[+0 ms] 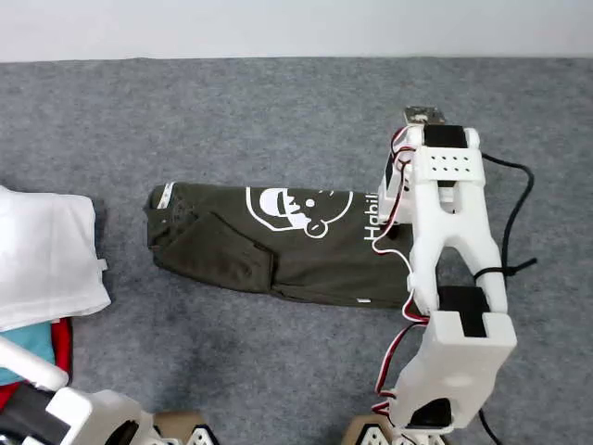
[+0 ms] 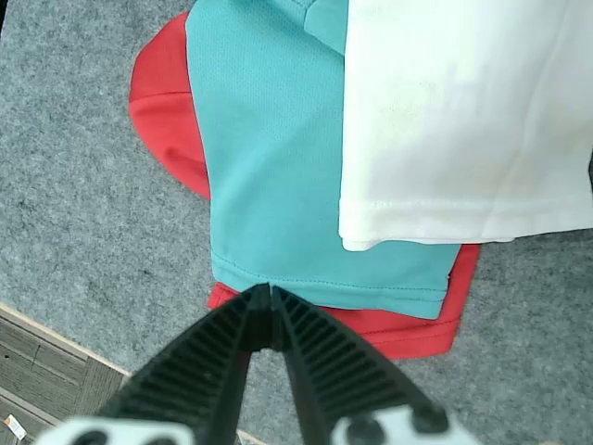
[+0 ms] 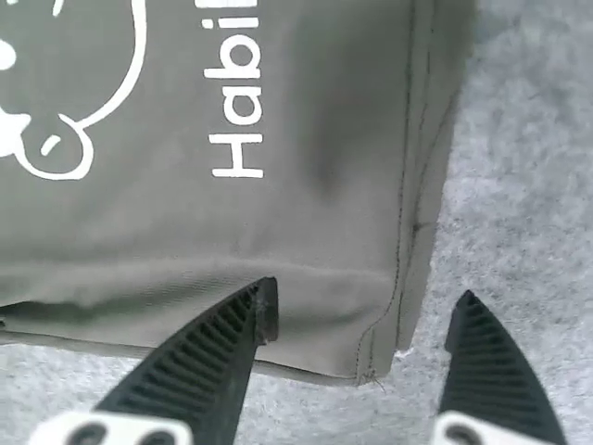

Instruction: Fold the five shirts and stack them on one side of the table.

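Observation:
An olive shirt (image 1: 278, 246) with a white print lies folded into a long strip across the middle of the grey table. My right arm (image 1: 449, 232) stands over its right end. My right gripper (image 3: 366, 311) is open and straddles the shirt's hem corner (image 3: 371, 343), one finger over the cloth and the other over the carpet. At the table's left edge a white shirt (image 1: 46, 255) lies on a teal shirt (image 2: 269, 139) and a red shirt (image 2: 167, 120). My left gripper (image 2: 270, 298) is shut with nothing in it, its tips just over the teal hem.
The table is covered in grey carpet (image 1: 278, 120), bare behind and in front of the olive shirt. The left arm's body (image 1: 56, 403) sits at the front left corner. The table's front edge (image 2: 56, 348) runs close to the stack, with wooden floor beyond.

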